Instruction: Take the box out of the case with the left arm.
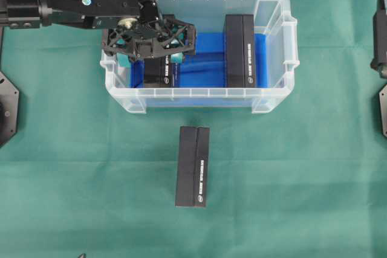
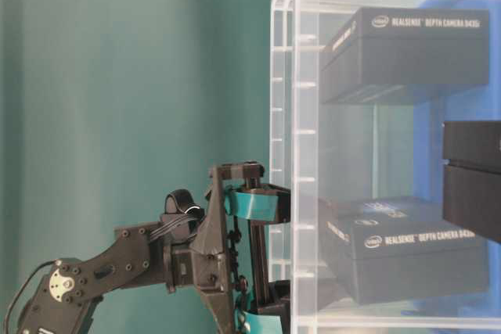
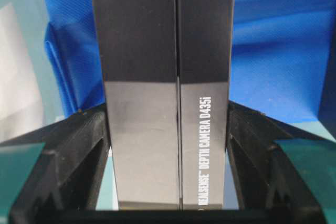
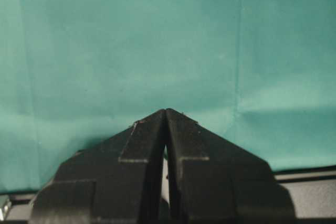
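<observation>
You are looking at three black boxes around one clear case (image 1: 275, 52) with a blue lining. Nearest you, outside the case's front wall, one box (image 1: 193, 166) lies on the green counter (image 1: 302, 179). Inside the case are two more: the left box (image 1: 159, 72), at the case's left end, is clamped between the teal-padded fingers (image 1: 124, 60) of your left hand (image 1: 150, 58); the right box (image 1: 240, 49) stands apart toward the case's right end. The left wrist view reads "REALSENSE DEPTH CAMERA D435i" on the held box; the table-level view shows an Intel logo beside the same words. Off to the case's right, your right hand (image 4: 166, 113) is clenched shut, holding nothing, above bare green cloth.
</observation>
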Robot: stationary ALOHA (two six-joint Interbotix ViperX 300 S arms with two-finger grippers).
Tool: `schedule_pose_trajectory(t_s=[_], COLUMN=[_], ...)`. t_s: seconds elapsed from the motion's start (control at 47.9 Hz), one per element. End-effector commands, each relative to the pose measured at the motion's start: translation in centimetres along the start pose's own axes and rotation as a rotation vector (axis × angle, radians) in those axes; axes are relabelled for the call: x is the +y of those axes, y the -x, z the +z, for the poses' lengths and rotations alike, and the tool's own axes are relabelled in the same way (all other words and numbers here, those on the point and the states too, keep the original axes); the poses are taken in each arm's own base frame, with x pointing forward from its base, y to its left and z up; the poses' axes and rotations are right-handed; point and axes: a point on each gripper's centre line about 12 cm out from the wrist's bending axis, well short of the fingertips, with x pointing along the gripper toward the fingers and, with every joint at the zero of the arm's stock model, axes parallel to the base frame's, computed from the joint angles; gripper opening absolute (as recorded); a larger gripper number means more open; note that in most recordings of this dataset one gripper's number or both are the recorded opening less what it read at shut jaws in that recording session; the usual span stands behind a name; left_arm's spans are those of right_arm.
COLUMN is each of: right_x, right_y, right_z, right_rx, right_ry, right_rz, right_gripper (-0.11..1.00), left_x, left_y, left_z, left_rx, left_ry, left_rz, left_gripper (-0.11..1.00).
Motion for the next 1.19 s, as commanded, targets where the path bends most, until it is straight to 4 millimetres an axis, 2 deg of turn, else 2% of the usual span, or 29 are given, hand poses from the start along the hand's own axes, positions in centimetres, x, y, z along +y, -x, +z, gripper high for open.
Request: schedule_pose_trajectory(t_s=[0.0,0.251,0.564,0.689,0.856,1.169], right_x=[0.0,0.0,0.0,0.0,0.0,0.0], right_y=[0.3,0.3,0.3,0.3,0.2,0.2], right_z=[0.2,0.2,0.2,0.2,0.2,0.2], right_rx=[-0.012,-0.012,-0.015,-0.015,-0.012,-0.012], right_ry=[-0.004,-0.004,-0.003,-0.004,-0.003,-0.003], right_rz=[0.001,0.001,0.002,0.002,0.002,0.002], right_gripper=[0.03,0.03,0.03,0.03,0.03,0.03], left_x=[-0.7,-0.9,-0.3,0.1,0.3,0.3], left_y=[3.4,9.2,17.7,20.0,21.4,21.4], left_z=[-0.3,0.2,0.8,0.9,0.9,0.9], left_rx=[-0.009,-0.021,-0.038,-0.038,-0.034,-0.033], left_ry=[-0.006,0.002,0.019,0.023,0.024,0.027], left_rz=[-0.065,-0.082,-0.11,-0.11,-0.094,-0.089], left_gripper=[0.61,0.61,0.61,0.61,0.61,0.61])
